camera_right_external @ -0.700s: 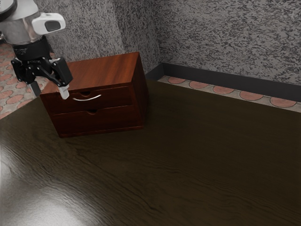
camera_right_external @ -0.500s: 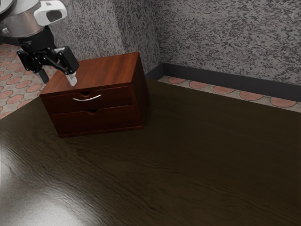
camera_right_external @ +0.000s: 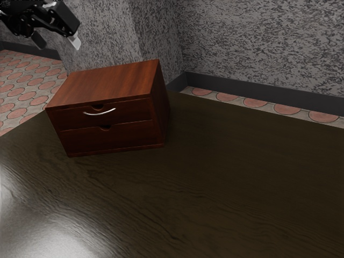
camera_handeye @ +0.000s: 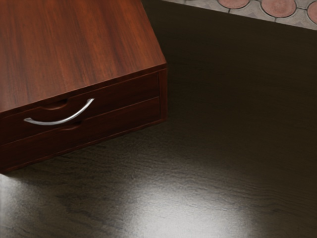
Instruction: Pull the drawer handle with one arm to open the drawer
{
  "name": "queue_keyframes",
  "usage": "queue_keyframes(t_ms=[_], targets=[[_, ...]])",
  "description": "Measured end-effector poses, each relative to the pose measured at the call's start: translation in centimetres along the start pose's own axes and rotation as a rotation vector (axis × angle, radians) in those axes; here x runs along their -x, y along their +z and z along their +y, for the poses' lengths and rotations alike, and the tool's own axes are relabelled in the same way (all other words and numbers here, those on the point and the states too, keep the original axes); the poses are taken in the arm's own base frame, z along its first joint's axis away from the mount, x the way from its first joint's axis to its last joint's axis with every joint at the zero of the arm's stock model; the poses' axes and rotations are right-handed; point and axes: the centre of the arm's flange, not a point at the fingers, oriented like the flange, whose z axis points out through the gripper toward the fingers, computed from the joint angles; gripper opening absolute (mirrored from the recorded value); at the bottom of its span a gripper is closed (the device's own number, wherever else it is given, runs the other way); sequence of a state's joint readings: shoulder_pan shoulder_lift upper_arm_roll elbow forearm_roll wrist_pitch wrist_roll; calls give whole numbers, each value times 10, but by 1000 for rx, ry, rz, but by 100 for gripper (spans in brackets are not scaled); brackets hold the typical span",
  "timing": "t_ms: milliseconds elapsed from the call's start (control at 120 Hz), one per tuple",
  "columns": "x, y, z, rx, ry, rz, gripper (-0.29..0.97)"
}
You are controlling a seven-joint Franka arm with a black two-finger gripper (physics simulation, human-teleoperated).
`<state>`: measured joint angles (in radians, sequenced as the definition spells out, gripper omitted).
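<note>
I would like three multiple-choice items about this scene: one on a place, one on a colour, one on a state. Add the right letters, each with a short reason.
1. Where is the gripper relative to the cabinet?
A. Resting on its top
B. Above it and apart, at the exterior view's upper left
C. Inside a drawer

2. What colour is the handle?
A. Red
B. Black
C. Silver

3. In what state is the top drawer?
A. Shut
B. Half out
C. Taken out

Answers: 1 B, it hangs high, clear of the cabinet; 2 C, the curved bar shines silver; 3 A, its front sits flush with the cabinet.
</note>
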<state>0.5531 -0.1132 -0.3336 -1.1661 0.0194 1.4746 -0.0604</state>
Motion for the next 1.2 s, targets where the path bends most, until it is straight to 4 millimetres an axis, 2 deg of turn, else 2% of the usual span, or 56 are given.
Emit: queue_keyframes(t_ms=[67,150,242,283,350,442,558,675,842,917,1067,1142,1200], targets=[[-2,8,-2,0,-6,-16,68],[-12,41,-10,4,-17,-74,68],[-8,74,-14,-11,-30,-128,68],[4,77,-6,-27,-23,-139,68],[28,93,15,-45,8,-198,68],[59,96,33,-68,32,-252,68],[94,127,34,-96,26,-349,68],[108,145,30,-101,59,-343,68],[100,143,32,-77,290,-218,68],[106,155,37,-55,407,-219,68],[112,154,37,-24,586,-232,68],[109,154,31,-18,686,-215,68],[106,156,13,-12,737,-212,68]])
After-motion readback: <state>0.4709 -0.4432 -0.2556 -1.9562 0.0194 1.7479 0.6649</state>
